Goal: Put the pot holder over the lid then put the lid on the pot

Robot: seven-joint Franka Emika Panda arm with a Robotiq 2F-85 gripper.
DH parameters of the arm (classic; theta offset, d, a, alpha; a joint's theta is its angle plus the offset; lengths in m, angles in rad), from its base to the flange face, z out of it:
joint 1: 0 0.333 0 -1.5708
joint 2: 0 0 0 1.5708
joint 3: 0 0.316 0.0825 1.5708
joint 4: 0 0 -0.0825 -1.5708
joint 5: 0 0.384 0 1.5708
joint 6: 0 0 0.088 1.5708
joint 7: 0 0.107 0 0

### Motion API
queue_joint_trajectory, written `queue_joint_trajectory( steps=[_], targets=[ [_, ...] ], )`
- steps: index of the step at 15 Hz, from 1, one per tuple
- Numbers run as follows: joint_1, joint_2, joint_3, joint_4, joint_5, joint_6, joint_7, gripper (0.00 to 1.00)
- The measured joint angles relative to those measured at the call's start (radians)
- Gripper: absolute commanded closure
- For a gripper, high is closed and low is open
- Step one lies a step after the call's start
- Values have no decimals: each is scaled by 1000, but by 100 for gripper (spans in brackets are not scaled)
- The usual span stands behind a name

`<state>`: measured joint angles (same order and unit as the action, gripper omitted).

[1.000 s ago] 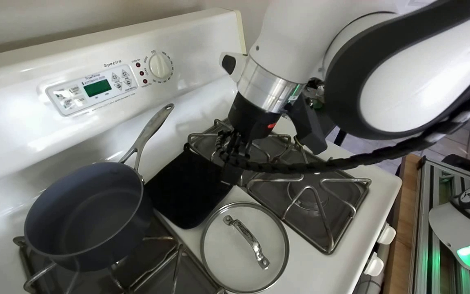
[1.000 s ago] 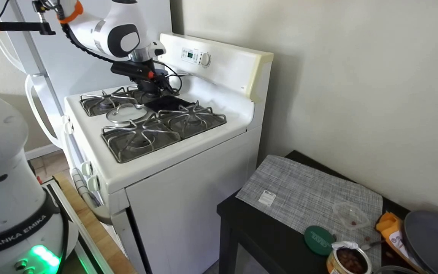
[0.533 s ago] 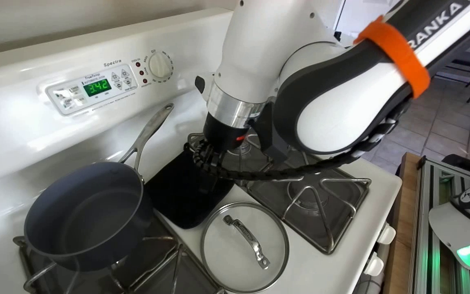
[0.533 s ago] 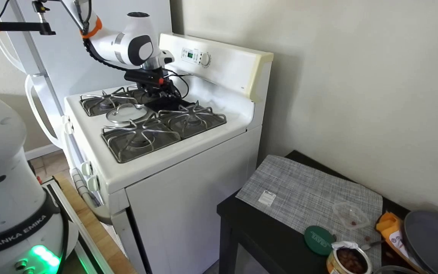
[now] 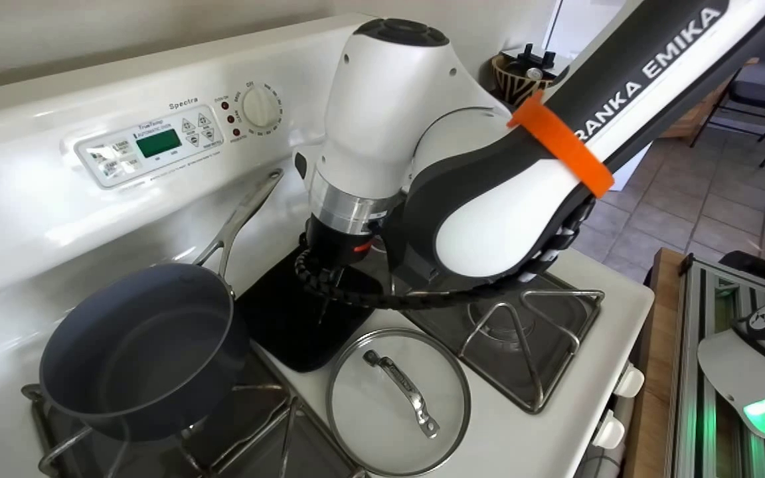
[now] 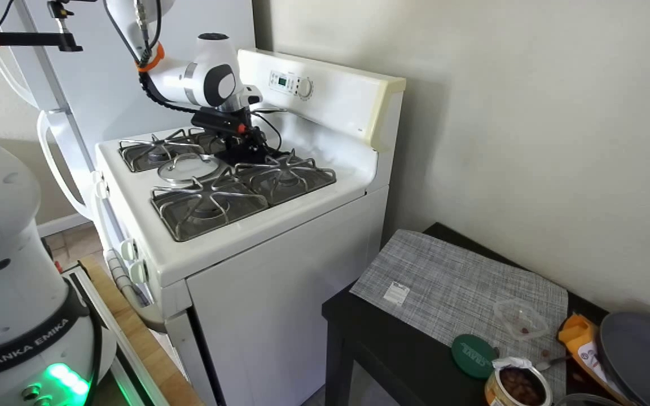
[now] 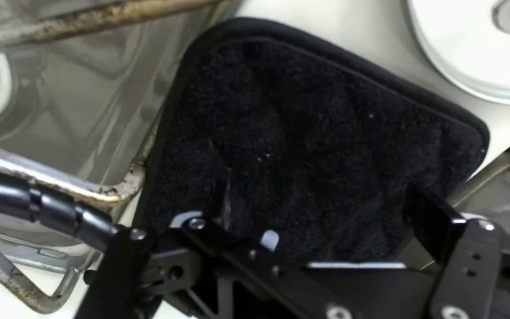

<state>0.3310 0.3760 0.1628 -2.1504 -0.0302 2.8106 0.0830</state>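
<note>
The white enamelled gas stove (image 6: 280,265) carries a rectangular control unit (image 5: 148,145) and a round white plastic dial (image 5: 261,106). Silver metal grates (image 6: 212,195) stand over dark grey burner wells (image 5: 497,368). A black table (image 6: 371,325) supports a grey woven placemat (image 6: 452,276) bearing a shallow clear plastic tray (image 6: 521,319). A round green cap (image 6: 473,356) overlaps the placemat edge; an opened can with brown contents (image 6: 518,385) stands just beside it.

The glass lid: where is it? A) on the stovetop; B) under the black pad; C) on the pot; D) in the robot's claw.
A: in an exterior view the glass lid lies handle-up on the stovetop beside the black pad, and the pot stands uncovered.
</note>
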Motion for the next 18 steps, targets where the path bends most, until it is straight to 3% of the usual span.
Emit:
queue_joint_trajectory(
  steps=[5, 7, 13, 16, 18],
  targets=[
    [8, 56, -1, 54, 0, 0, 40, 0],
    [12, 68, -4, 70, 0, 0, 55, 26],
    [23, 77, -24, 92, 0, 0, 80, 77],
    [24, 79, -25, 101, 0, 0, 88, 99],
    [24, 79, -25, 106, 0, -5, 88, 100]
  ],
)
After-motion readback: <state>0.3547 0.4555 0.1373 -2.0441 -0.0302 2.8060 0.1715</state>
